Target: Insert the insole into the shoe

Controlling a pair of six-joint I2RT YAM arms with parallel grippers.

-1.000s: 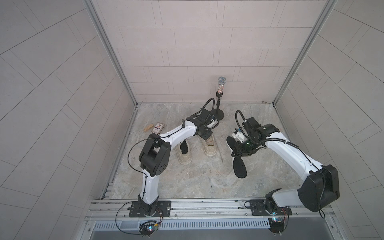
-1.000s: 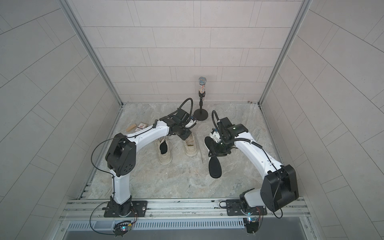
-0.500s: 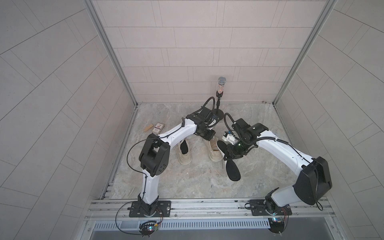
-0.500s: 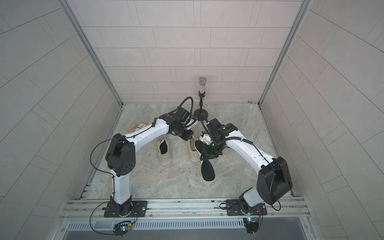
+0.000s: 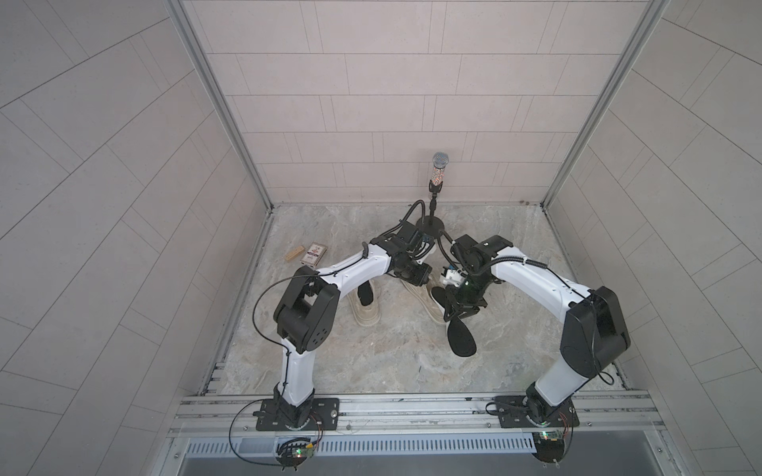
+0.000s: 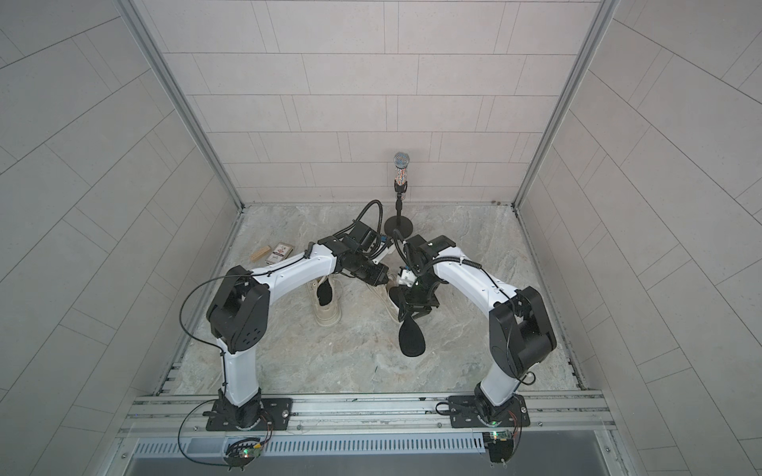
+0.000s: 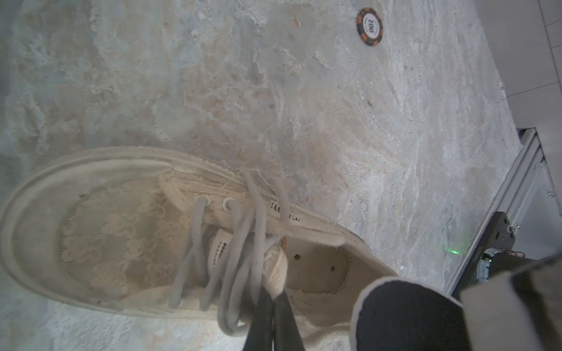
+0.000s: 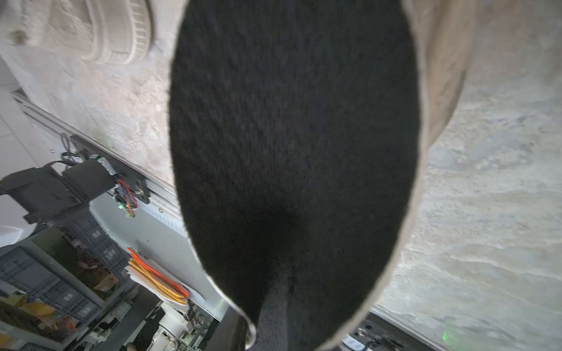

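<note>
Partly hidden, right hand clasps the insole; left hand pinches the shoe.

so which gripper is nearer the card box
Left. The left gripper pinches the tongue of a shoe. The right gripper holds the insole on that shoe's far side from the card box.

On your grey marbled stone tabletop lie a cream lace sneaker, second cream sneaker, black microphone stand, card box and wooden block.
</note>
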